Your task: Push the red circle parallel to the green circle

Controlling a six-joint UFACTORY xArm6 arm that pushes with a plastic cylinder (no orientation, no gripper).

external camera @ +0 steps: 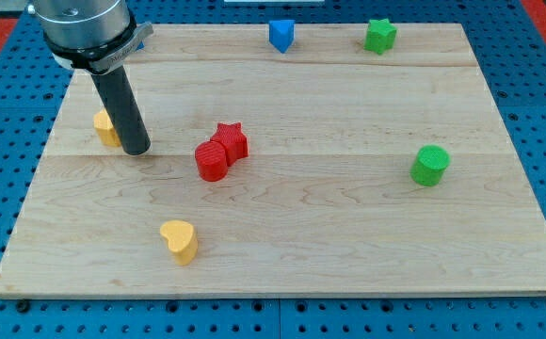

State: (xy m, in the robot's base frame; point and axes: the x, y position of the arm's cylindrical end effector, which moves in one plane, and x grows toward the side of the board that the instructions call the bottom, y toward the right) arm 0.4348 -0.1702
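Lining up for the push, no contact yet. Tool (pixel 136 151), just a plain rod with nothing to open and nothing held, parked on the surface (pixel 348 254) left of centre, touching or nearly touching a yellow block (pixel 104 126) at its 9 o'clock. Red circle (pixel 211 161) near, at 3 o'clock from the tip, snug against the red star (pixel 231 139). Green circle (pixel 430 165) well apart, further toward 3 o'clock. Already about level, probably needs only a gentle nudge, ideally without dragging the star along.
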